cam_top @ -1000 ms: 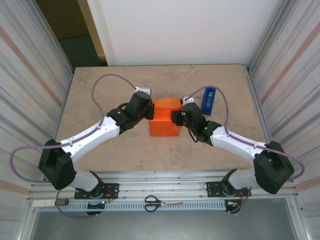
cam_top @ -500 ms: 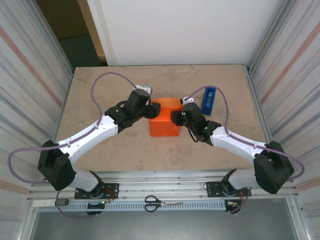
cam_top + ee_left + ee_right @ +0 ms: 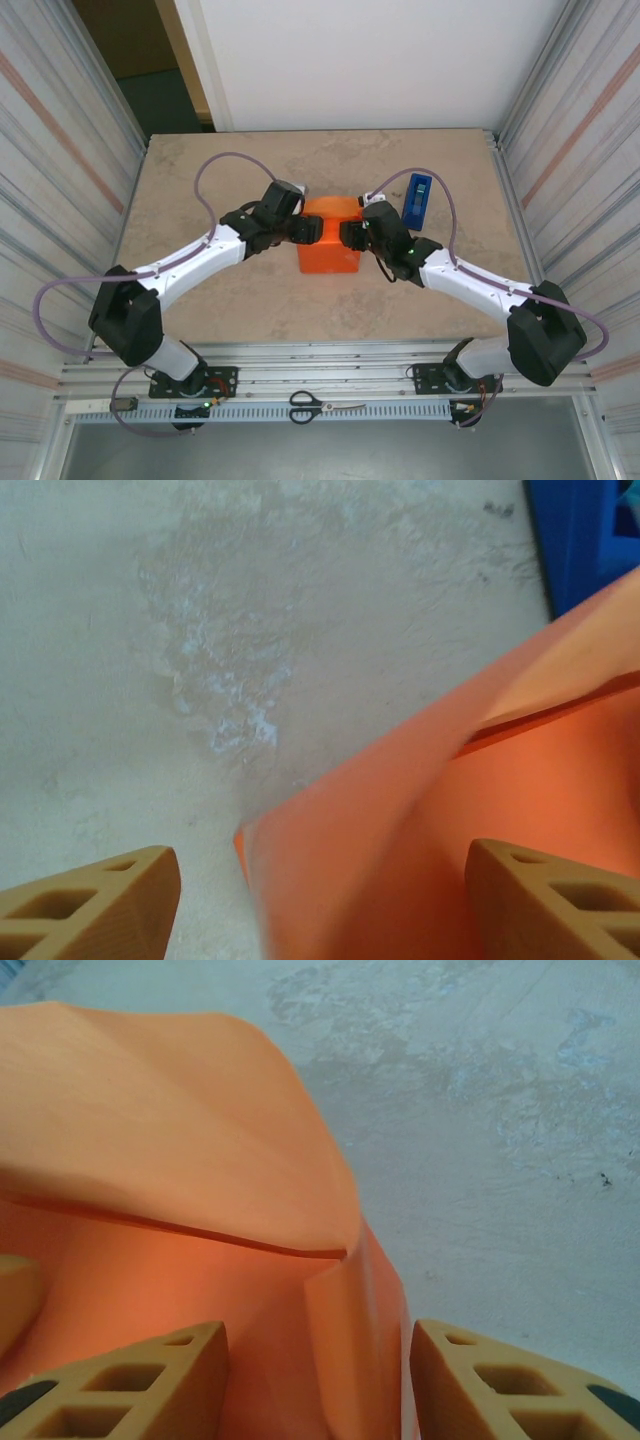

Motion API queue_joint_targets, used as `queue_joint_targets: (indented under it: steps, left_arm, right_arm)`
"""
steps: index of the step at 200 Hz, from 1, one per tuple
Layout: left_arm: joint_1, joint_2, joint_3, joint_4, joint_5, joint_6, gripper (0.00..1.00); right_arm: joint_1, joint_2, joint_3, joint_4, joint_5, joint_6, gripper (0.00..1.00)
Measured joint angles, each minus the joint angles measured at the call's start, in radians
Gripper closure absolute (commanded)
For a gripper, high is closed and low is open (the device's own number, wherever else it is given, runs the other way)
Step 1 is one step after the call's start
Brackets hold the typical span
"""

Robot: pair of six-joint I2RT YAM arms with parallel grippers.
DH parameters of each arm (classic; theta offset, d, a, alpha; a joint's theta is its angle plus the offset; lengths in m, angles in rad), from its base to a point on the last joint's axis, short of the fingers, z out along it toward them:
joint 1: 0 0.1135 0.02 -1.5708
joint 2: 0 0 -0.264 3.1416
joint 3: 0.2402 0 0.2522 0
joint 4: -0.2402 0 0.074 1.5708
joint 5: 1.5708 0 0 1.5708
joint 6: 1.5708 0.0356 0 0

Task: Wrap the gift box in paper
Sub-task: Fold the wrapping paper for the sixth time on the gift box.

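The paper (image 3: 330, 262) sits mid-desk as a boxy orange bundle, squarely between the two sets of fingers. I take the gift box to be inside, but it is covered and I can't see it.

The left fingers (image 3: 308, 230) reach in at the bundle's upper left edge. From the left wrist they stand wide apart and open; a loose pointed flap of paper (image 3: 400, 830) lies in the gap, clear of one finger and running up to the other, and nothing is pinched.

The right fingers (image 3: 350, 235) come in from the opposite side, at the bundle's upper right edge. From the right wrist they are partly apart with an upright fold of paper (image 3: 350, 1360) filling the space between them — I cannot tell whether they are pressing on it. A rounded sheet bulges just ahead of them.

A blue tape dispenser (image 3: 420, 199) stands on the bare desk (image 3: 200, 180) just beyond the right fingers, on their outer side. Scissors (image 3: 325, 406) lie on the front rail, well behind both.
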Motion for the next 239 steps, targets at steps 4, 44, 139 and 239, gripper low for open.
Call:
queue_joint_targets:
  steps: [4,44,139,239]
  left_arm:
    - [0.002,0.002,-0.006,0.008,0.003,-0.003,0.32]
    - [0.004,0.001,-0.032,0.068,0.016,-0.015,0.36]
    - [0.004,-0.013,-0.061,0.107,0.030,-0.024,0.39]
    - [0.004,-0.012,-0.061,0.110,0.040,-0.034,0.44]
  right_arm:
    - [-0.002,0.000,0.006,-0.005,-0.003,-0.001,0.43]
    - [-0.003,-0.011,0.074,-0.059,-0.002,-0.005,0.30]
    - [0.041,-0.169,0.157,-0.348,0.151,0.196,0.21]
    - [-0.261,-0.300,0.139,-0.293,-0.087,0.157,0.53]
